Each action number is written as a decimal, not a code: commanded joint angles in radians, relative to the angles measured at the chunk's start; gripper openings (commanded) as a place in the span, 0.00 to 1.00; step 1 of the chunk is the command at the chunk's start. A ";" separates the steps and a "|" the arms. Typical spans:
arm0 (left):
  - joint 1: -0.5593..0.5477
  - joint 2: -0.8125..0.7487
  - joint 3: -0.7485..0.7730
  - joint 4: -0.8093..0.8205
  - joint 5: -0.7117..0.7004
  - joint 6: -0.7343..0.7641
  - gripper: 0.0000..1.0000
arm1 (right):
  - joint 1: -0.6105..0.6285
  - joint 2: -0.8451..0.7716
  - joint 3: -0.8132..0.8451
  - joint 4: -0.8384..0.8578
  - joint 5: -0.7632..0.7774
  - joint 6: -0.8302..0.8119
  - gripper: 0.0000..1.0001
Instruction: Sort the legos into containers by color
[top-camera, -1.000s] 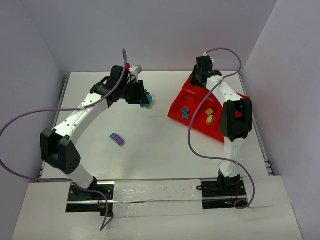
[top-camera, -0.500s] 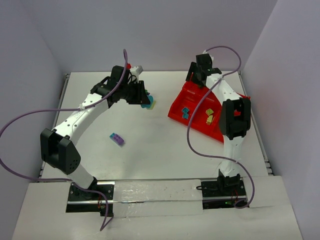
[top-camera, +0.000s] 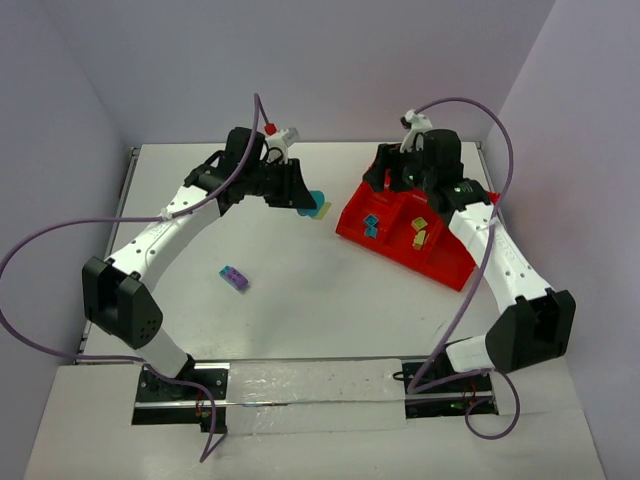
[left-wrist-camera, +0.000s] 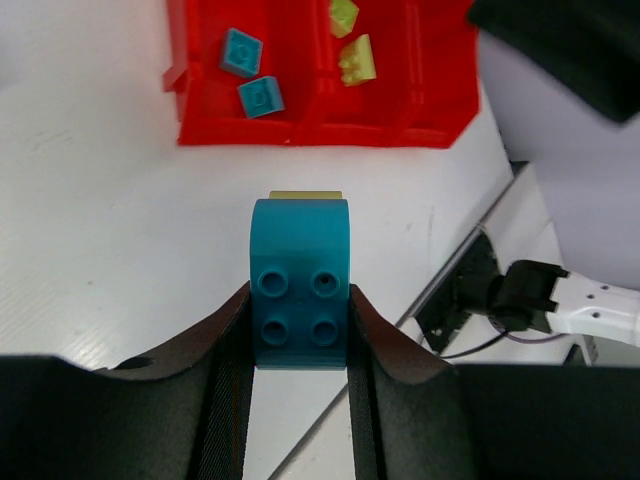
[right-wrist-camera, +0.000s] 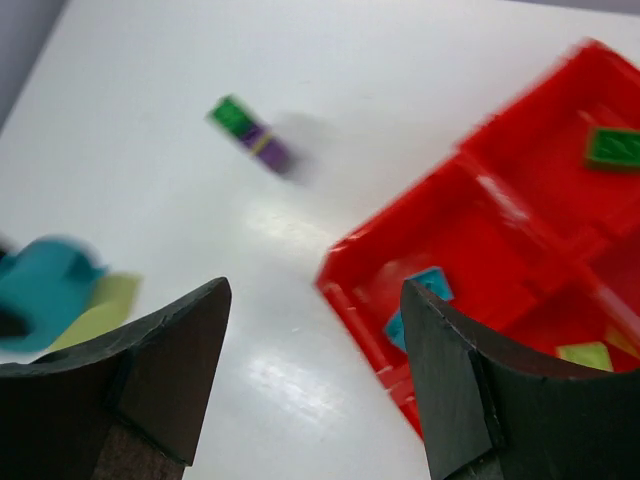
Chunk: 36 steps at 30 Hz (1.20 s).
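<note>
Over the bench's far middle, the left gripper (left-wrist-camera: 300, 300) is clenched on a teal brick (left-wrist-camera: 300, 280), short of the red tray (left-wrist-camera: 300, 135). A yellow-green piece (left-wrist-camera: 305, 194) shows at the brick's far end; whether it is attached cannot be told. The right gripper (right-wrist-camera: 315, 370) is spread wide and empty at the tray's far end. Good practice, as judged: carry the brick over the compartment holding two teal bricks (left-wrist-camera: 260, 97), settle the yellow-green piece's status first, and release low, inside the dividers.

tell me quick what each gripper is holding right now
Left gripper: closed on a teal lego.
Right gripper: open, holding nothing.
</note>
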 joint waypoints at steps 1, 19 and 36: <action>0.002 -0.001 0.051 0.124 0.180 -0.028 0.00 | 0.041 -0.061 -0.051 -0.009 -0.316 -0.133 0.76; 0.091 -0.034 0.026 0.358 0.585 0.037 0.00 | 0.024 -0.089 -0.078 0.136 -0.943 0.088 0.84; 0.091 -0.052 0.018 0.406 0.633 -0.006 0.00 | 0.034 -0.007 -0.056 0.451 -0.986 0.332 0.84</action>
